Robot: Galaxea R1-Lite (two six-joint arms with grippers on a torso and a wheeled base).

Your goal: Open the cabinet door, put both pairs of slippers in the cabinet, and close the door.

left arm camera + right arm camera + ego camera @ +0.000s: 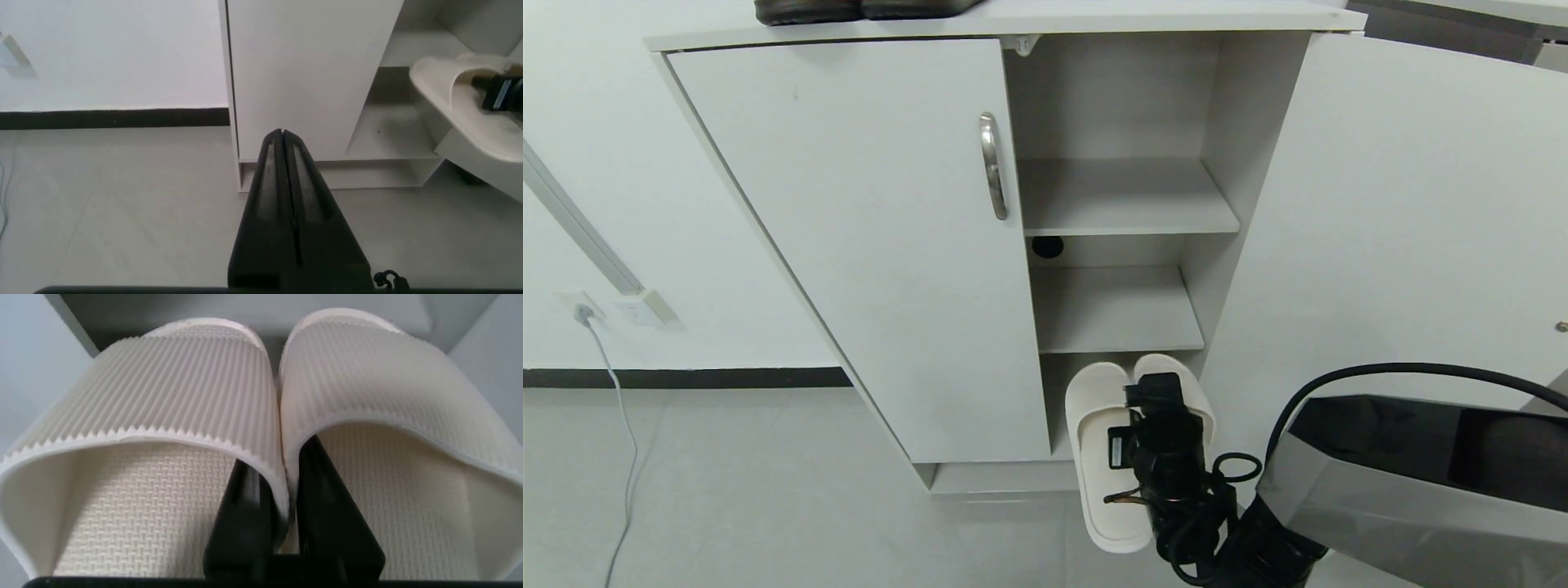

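Note:
A pair of white slippers (1098, 441) hangs side by side in front of the cabinet's lowest compartment, toes toward the opening. My right gripper (1156, 392) is shut on the pair's two touching inner edges; in the right wrist view its black fingers (245, 506) pinch those edges of the white slippers (163, 400). A dark pair of slippers (862, 8) lies on the cabinet top (1176, 16). The right cabinet door (1405, 220) stands wide open. My left gripper (282, 143) is shut on nothing, low above the floor, with the white slippers (458, 90) off to its side.
The left door (874, 245) is closed, with a metal handle (992, 167). Two bare shelves (1123, 196) (1115, 310) sit above the bottom compartment. A wall socket with a cable (584, 314) is at the far left, above grey floor.

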